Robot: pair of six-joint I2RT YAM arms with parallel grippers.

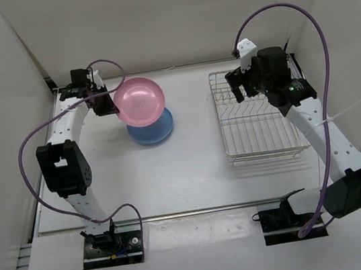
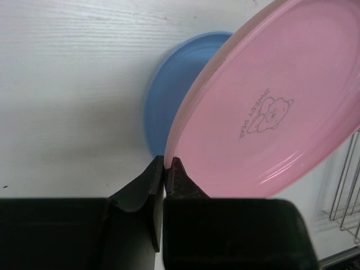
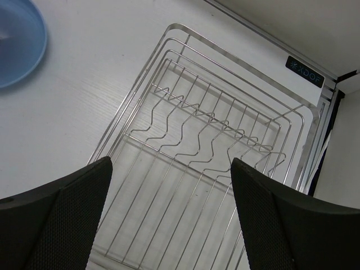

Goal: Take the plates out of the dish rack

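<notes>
**Last plate on its way down**

The rack (image 1: 257,123) sits on the right side of the counter (image 1: 193,174), and I see no plate in it. Over its far end hangs the right end effector (image 3: 171,163). Its fingers are spread wide, with nothing between them.

Farther back on the left, the blue plate (image 1: 159,131) lies flat on the counter. The pink plate (image 2: 270,112) is over it, tilted, and hides part of the blue one. I cannot tell if the two touch. The left end effector (image 2: 167,163) pinches the pink rim, fingers squeezed tight on that thin edge.

I think this is the last step. Both plates are out, and the pink one only needs to be put down. The next move calls for tipping it level, lowering it gently onto the blue plate, then letting go.

The pink plate is round, shallow and shiny, with a raised rim. It has a tiny bear drawn inside, beside the words "SWEET BEAR". The blue one looks plain.
</notes>
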